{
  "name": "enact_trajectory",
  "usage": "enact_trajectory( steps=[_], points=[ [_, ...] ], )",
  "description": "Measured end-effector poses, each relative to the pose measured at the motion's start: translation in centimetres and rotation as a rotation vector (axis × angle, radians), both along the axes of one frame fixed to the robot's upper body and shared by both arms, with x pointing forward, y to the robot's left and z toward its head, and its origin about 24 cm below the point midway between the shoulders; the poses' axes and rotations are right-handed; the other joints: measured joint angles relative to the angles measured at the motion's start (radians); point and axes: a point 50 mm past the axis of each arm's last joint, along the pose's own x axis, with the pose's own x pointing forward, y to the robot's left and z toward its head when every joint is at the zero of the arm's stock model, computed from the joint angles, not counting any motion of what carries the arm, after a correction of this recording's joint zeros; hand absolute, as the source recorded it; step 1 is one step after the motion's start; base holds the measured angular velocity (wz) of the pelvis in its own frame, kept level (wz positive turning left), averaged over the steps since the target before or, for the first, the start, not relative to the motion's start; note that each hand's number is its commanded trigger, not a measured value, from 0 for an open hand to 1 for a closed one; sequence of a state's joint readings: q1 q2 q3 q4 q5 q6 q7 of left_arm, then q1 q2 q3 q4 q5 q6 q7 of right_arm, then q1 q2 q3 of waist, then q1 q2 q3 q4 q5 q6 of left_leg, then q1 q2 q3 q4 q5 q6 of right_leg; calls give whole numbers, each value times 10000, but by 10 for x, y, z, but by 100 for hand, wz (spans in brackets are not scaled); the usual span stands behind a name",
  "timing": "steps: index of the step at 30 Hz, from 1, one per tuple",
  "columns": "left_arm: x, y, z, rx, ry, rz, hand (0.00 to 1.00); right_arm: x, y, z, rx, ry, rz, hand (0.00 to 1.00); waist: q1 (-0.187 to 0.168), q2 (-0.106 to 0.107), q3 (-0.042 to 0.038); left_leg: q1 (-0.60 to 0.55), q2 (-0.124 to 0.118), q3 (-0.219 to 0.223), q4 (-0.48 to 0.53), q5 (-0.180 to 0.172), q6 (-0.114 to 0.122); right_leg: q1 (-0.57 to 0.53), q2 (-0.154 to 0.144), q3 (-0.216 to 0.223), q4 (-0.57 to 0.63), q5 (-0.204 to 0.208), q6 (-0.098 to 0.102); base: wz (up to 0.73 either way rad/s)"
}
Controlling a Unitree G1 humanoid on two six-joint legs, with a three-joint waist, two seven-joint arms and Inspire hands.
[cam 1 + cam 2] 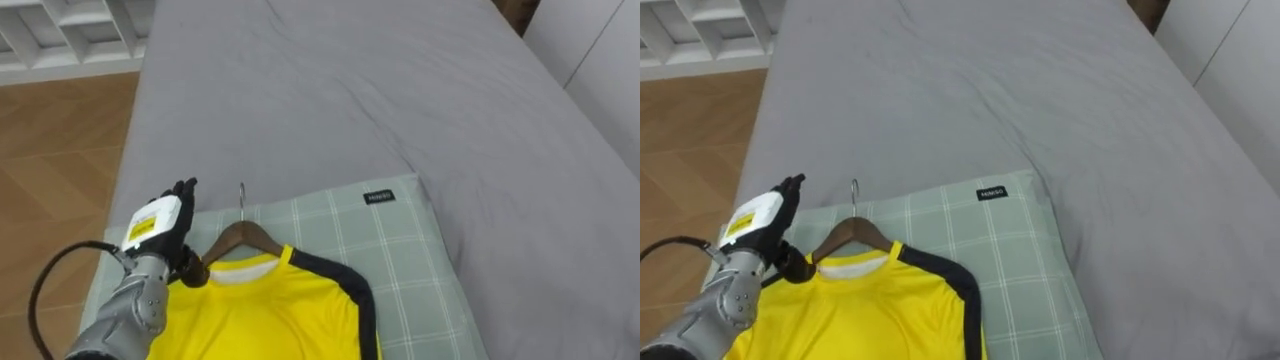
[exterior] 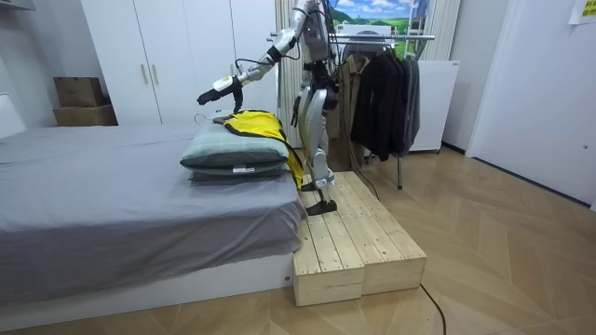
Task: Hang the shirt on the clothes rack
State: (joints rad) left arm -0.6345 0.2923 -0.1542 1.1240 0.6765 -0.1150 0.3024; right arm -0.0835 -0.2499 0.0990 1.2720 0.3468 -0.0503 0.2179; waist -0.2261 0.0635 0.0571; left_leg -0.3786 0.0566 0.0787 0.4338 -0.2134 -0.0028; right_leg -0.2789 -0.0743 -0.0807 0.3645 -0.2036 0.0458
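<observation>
A yellow shirt (image 1: 262,315) with dark sleeve trim lies on a wooden hanger (image 1: 243,238) whose metal hook (image 1: 242,197) points up the bed. Both rest on a green checked pillow (image 1: 400,250) at the bed's near edge. My left hand (image 1: 160,228) reaches in from the lower left, open, its fingers straight and its thumb close to the hanger's left end. In the room view that left hand (image 2: 210,93) hovers a little above the pillow (image 2: 237,149). My right hand (image 2: 297,112) hangs by my hip.
The grey bed (image 1: 380,90) stretches away beyond the pillow. I stand on a low wooden platform (image 2: 349,242) beside it. Behind me stands a clothes rack (image 2: 384,37) with dark garments. White shelves (image 1: 70,35) and wooden floor lie to the left.
</observation>
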Motion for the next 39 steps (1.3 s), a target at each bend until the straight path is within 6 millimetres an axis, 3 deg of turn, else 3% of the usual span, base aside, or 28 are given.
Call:
enact_trajectory(
  steps=[3,6,14,19,32,39],
  points=[
    [2,-3,1,-128,-4,-48,0,11,1,3,-202,-184,99,0,-201,-2,28,-317,48,176,189,15,27,-364,-16,5,281,-33,7,-2],
    [6,-7,4,-517,-4,-35,0,19,3,5,-371,-323,257,0,-254,-47,138,-572,58,177,356,27,47,-636,-23,27,472,-51,-2,0],
    [4,3,-3,-916,1366,-59,0,33,6,10,-535,-794,645,0,-401,-92,178,-1210,-42,334,677,119,168,-1446,-188,159,1168,-373,56,1],
    [-2,3,-16,-951,3058,-409,0,36,6,11,-477,-727,665,0,-403,-80,173,-1265,1,503,783,119,168,-1589,-195,224,1356,-477,40,0],
    [-7,7,-23,-907,4681,-422,0,34,3,10,-436,-210,673,0,-417,156,82,-864,5,616,678,121,169,-1259,-210,273,1390,-487,24,0],
    [-16,28,-26,-340,5377,-143,0,33,2,10,-488,-146,510,0,-390,155,82,-793,8,629,655,120,167,-1222,-213,279,1403,-551,12,0]
  ],
)
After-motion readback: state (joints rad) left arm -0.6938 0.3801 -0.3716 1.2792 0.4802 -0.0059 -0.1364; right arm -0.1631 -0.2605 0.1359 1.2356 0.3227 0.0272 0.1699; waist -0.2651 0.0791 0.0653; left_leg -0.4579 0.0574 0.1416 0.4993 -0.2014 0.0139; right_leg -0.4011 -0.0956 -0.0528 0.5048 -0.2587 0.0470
